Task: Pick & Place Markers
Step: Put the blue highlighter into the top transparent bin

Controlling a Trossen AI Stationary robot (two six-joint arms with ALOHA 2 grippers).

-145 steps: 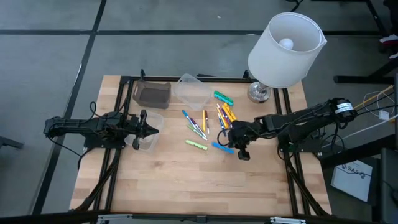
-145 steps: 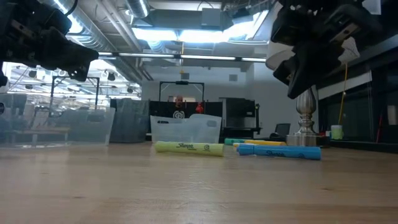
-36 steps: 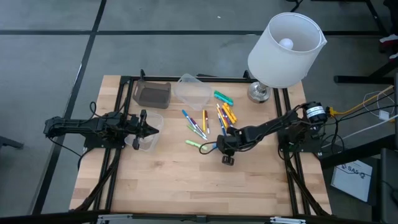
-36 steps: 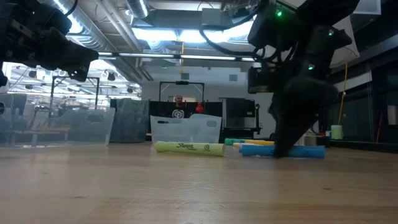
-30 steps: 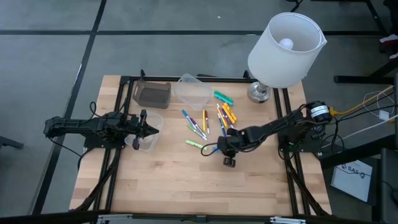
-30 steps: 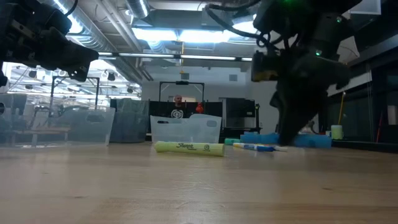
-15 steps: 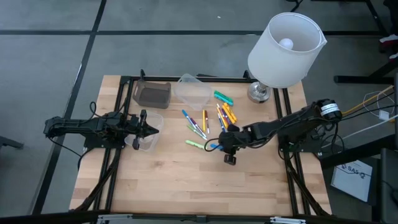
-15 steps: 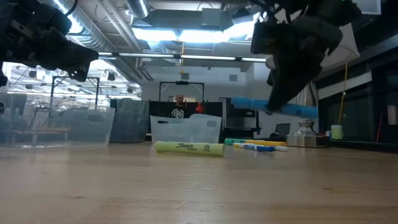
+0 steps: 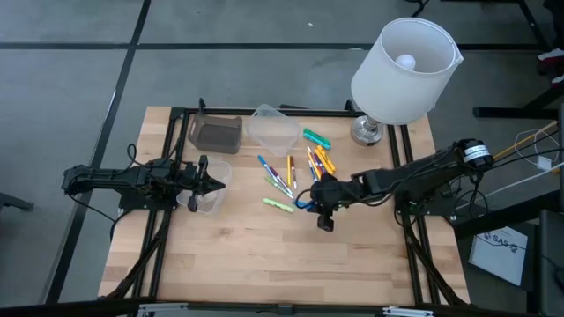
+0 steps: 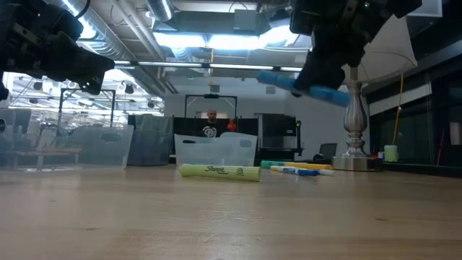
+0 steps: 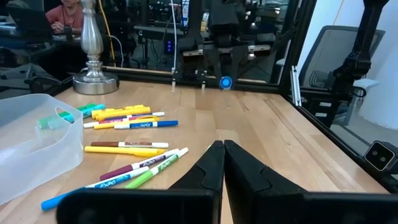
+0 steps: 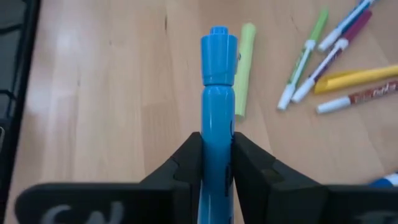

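Observation:
My right gripper (image 9: pixel 318 204) hangs over the table's middle, shut on a blue marker (image 10: pixel 303 85) that is well above the wood. The other markers (image 9: pixel 295 169) lie loose on the table in blue, green, yellow and orange. A yellow-green one (image 9: pixel 278 203) lies nearest the gripper and shows again in the low view (image 10: pixel 220 171). My left gripper (image 9: pixel 210 183) waits at the table's left over a small clear cup (image 9: pixel 206 197). In its wrist view the left gripper (image 11: pixel 218 163) is shut with nothing between the fingers. My right gripper (image 12: pixel 216 142) pinches the blue marker's barrel (image 12: pixel 216 127) between its two fingers (image 12: pixel 186 163), one on each side. The marker lies across the fingers. Its capped end (image 12: pixel 217 43) sticks out from the fingers toward the table's left. It is lifted clear and slightly tilted.
A white-shaded lamp (image 9: pixel 404 69) stands with its base (image 9: pixel 366 130) at the far right. A clear container (image 9: pixel 273 128) and a dark one (image 9: pixel 216 133) sit along the far edge. Bare wood (image 9: pixel 264 255) lies toward the near edge. A person (image 10: pixel 211 119) sits beyond the table.
My right gripper has risen from the table with the blue marker, which was just above the wood a second ago and now hangs high and clear, its left end tipped upward. The gripper has drifted slightly toward the table's left. The other markers stayed where they were.

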